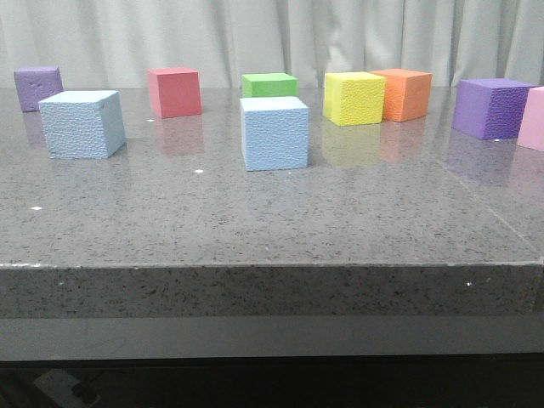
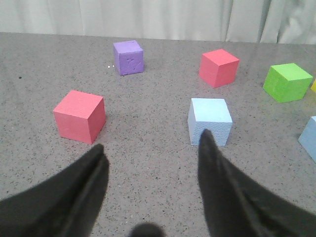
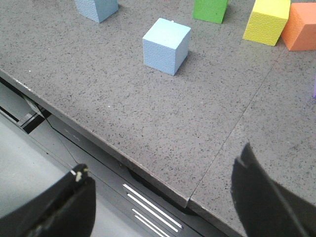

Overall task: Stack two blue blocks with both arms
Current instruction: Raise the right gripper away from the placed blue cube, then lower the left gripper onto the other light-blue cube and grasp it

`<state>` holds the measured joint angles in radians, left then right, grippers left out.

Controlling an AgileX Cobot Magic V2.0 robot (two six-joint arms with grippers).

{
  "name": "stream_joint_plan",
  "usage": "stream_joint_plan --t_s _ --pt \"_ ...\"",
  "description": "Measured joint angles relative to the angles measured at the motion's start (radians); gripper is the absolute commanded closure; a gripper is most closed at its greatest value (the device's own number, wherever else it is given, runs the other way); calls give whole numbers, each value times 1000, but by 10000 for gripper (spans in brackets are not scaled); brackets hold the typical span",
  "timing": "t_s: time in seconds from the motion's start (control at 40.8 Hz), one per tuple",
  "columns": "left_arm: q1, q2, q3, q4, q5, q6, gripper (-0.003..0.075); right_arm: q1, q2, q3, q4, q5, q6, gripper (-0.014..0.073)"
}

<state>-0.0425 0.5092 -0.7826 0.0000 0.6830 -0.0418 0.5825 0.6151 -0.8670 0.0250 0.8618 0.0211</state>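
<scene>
Two sky-blue blocks stand apart on the grey table: one at the left, one in the middle. Neither gripper shows in the front view. In the left wrist view my left gripper is open and empty above the table; the left blue block stands just beyond its right fingertip, and the middle block is cut off by the frame edge. In the right wrist view my right gripper is open and empty over the table's front edge, well short of the middle blue block; the left block lies further off.
Other cubes stand along the back: purple, red, green, yellow, orange, purple, pink. Another red cube stands beyond the left gripper's left finger. The table's front edge runs under the right gripper.
</scene>
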Motion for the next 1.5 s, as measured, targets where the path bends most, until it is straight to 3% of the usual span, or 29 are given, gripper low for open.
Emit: stream_joint_plan --t_s 0.074,0.539,1.005,1.226,1.496 --pt "0 24 0 0 0 0 77 0 0 0 0 0 0 18" --pt "-259 343 -110 53 0 0 80 0 0 0 0 0 0 18" --pt "-263 843 -437 60 8 0 80 0 0 0 0 0 0 18" --pt "-265 1080 -669 123 152 -139 80 0 0 0 0 0 0 18" --pt "-265 1297 -864 139 278 -203 80 0 0 0 0 0 0 18"
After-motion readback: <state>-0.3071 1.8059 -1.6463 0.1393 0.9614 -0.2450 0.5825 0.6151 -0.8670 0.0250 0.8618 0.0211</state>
